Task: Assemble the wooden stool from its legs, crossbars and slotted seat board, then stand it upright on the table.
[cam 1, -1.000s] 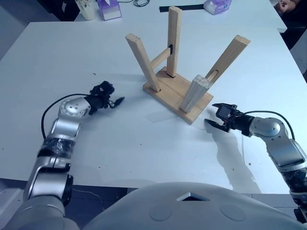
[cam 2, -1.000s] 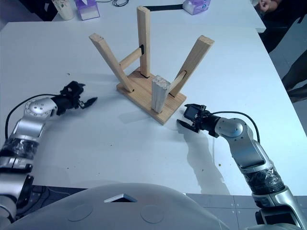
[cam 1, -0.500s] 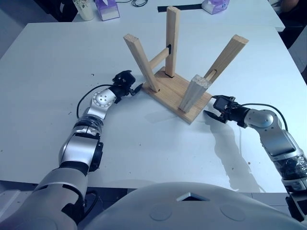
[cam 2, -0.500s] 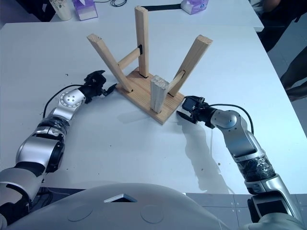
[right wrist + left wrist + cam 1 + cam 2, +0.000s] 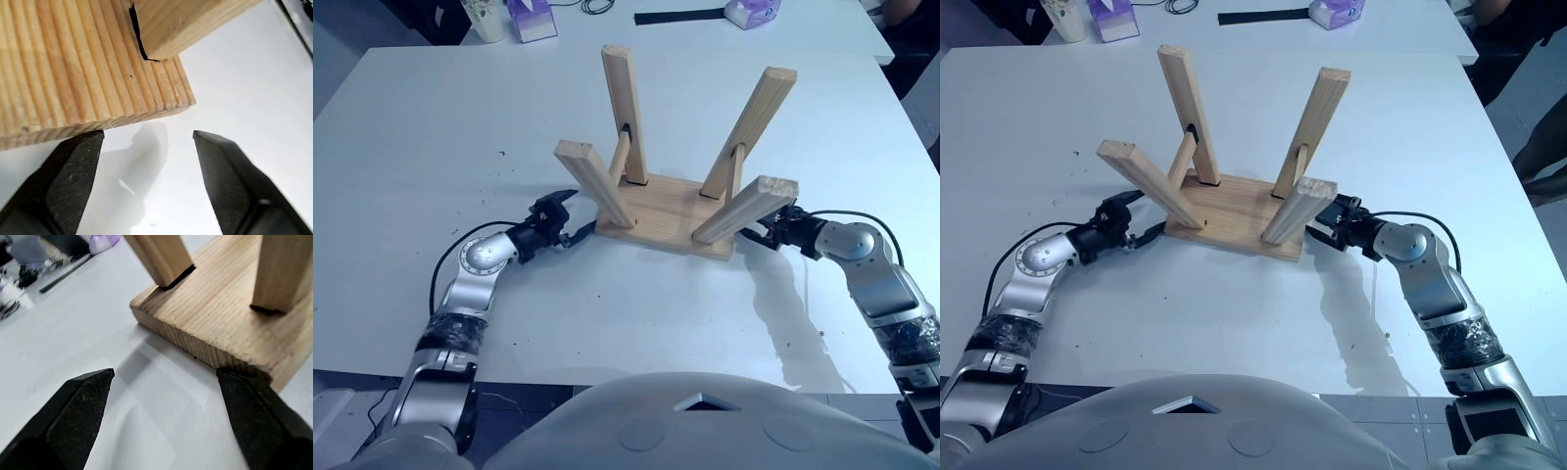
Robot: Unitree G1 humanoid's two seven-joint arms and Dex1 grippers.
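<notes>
Left gripper (image 5: 570, 217), lower left of centre: fingers apart at the seat board (image 5: 666, 220) corner.
Right gripper (image 5: 773, 227), right of centre: fingers apart at the opposite corner.
Stool (image 5: 671, 191), frame centre: inverted on the table (image 5: 431, 127), legs (image 5: 625, 108) up.
Close both grippers on the board edges evenly before you turn it.

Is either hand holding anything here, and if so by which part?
Nothing is held. The left hand and the right hand are both open, one at each end of the seat board, not clamped on it.
</notes>
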